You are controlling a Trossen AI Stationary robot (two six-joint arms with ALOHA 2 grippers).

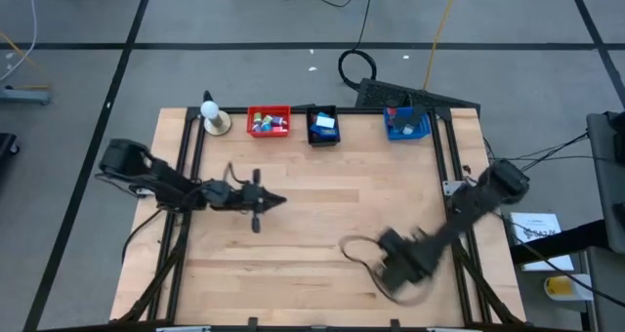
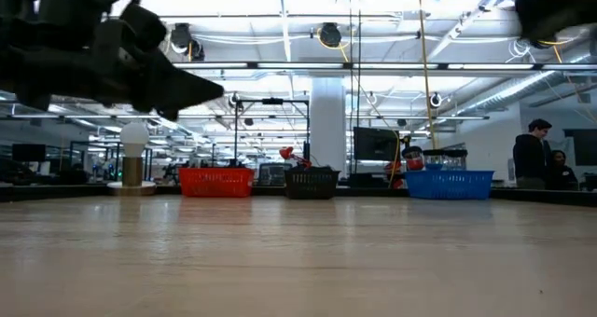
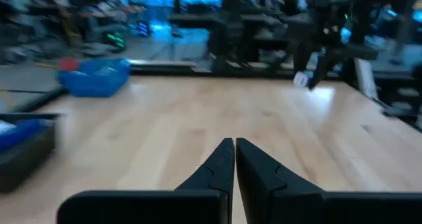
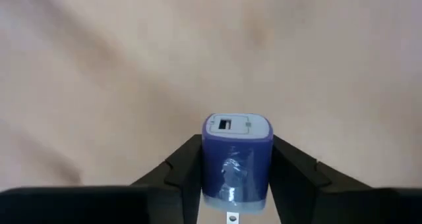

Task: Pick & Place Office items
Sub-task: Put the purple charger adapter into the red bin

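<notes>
A blue block (image 4: 236, 159), an office item with a pale top face and a small slot, sits between the fingers of my right gripper (image 4: 236, 178), which points down over the table's near right part (image 1: 395, 264). In the left wrist view that gripper (image 3: 315, 71) shows far off with a small pale piece (image 3: 301, 79) at its fingertips. My left gripper (image 3: 234, 148) is shut on nothing and points level over the table's left middle (image 1: 276, 201). The other office items lie in the bins at the far edge. My right gripper pinches the blue block's two opposite side faces (image 4: 210, 165) between its two fingers. The fingers come from above and point down. The block stands upright in the hold with its slotted top face toward the camera. Whether its lower end touches the table, I cannot tell.
Along the far edge stand a red bin (image 1: 269, 120), a black bin (image 1: 322, 125) and a blue bin (image 1: 407, 123), each with small pieces inside. A white ball on a tan base (image 1: 213, 117) stands left of them. Bare wood (image 1: 322, 225) lies between the arms.
</notes>
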